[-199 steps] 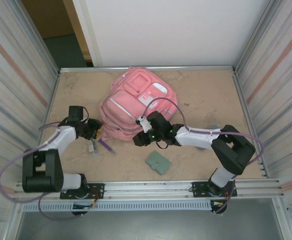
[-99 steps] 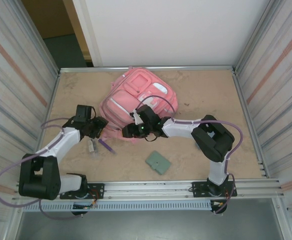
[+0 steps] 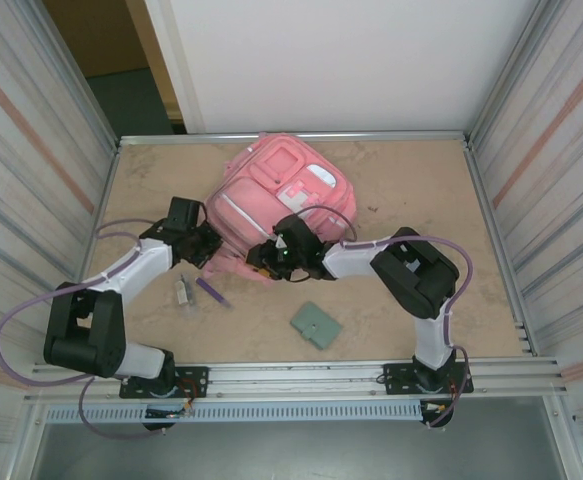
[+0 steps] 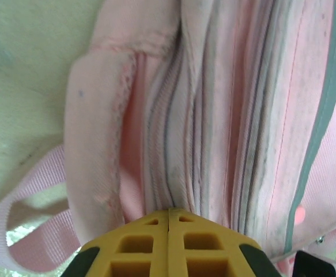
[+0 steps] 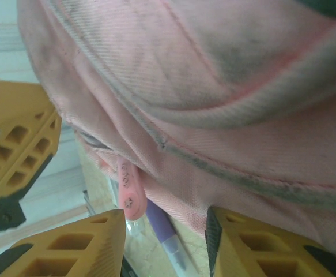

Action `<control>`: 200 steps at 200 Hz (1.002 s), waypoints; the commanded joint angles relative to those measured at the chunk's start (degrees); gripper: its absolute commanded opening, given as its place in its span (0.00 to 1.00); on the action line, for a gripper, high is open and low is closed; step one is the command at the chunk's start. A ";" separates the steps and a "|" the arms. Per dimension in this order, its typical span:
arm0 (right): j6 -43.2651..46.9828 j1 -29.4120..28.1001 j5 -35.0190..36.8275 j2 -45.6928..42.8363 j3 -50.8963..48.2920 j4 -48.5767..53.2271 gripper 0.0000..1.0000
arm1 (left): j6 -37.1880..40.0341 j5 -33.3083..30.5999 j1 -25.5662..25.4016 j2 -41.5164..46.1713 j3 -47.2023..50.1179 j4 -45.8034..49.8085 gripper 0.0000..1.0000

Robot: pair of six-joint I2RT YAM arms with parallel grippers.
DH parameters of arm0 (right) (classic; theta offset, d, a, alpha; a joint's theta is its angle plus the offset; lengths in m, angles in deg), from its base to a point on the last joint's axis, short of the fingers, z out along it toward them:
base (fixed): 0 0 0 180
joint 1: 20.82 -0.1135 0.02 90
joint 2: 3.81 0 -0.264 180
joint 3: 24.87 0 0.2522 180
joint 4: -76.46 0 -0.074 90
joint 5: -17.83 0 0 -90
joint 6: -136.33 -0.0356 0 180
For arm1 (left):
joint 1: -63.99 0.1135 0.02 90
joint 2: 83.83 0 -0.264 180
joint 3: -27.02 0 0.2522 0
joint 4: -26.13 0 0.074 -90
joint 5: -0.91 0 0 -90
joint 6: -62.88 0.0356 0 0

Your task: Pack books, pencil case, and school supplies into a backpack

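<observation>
The pink backpack [image 3: 283,195] lies flat at the table's middle back. My left gripper [image 3: 207,246] is at its left edge. In the left wrist view its yellow fingers [image 4: 144,242] are shut, and folds of the backpack's fabric [image 4: 214,115] gather at their tips. My right gripper [image 3: 262,259] is at the backpack's near edge, open, with the fabric hem [image 5: 214,190] and a pink zip pull [image 5: 128,187] between its fingers [image 5: 87,242]. A purple pen [image 3: 211,292] and a small grey-white stick [image 3: 182,290] lie near the left arm. The sage-green folder [image 3: 316,325] lies further forward. The books and pencil case are out of view.
Ribbed metal walls [image 3: 41,190] stand along both sides of the table, and a white panel [image 3: 341,60] closes the back. A pink strap loop [image 4: 23,231] trails beside the backpack. Bare tabletop [image 3: 421,190] lies right of the backpack.
My left gripper has moved right onto the backpack's edge and has shut. My right gripper has slid left along the near edge. The backpack has shifted slightly.
</observation>
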 commanded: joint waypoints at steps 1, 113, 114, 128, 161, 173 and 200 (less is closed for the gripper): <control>-5.79 -0.97 4.81 -1.26 -1.81 0.41 0.40 | -1.20 1.35 -1.69 1.34 -0.98 0.34 0.00; -14.53 -4.09 8.24 -4.19 -1.06 1.47 0.38 | -6.20 2.65 -0.89 5.61 5.06 -0.75 0.45; -14.61 -4.11 8.25 -4.21 -1.09 1.34 0.39 | -6.25 2.61 -0.80 5.63 5.26 -0.91 0.46; -15.29 -4.65 8.92 -3.97 -1.06 0.43 0.37 | -6.48 2.50 0.35 5.70 5.98 -2.07 0.61; -14.99 -4.93 10.14 -3.05 0.33 0.76 0.36 | -4.76 3.27 3.30 2.98 5.63 -3.10 0.58; -14.61 -4.92 11.42 -2.61 0.69 1.07 0.36 | -4.11 3.63 4.48 1.52 5.63 -4.33 0.49; -15.89 -4.02 10.69 -0.25 2.05 -0.83 0.37 | -3.56 7.30 6.80 -2.00 4.31 -6.86 0.28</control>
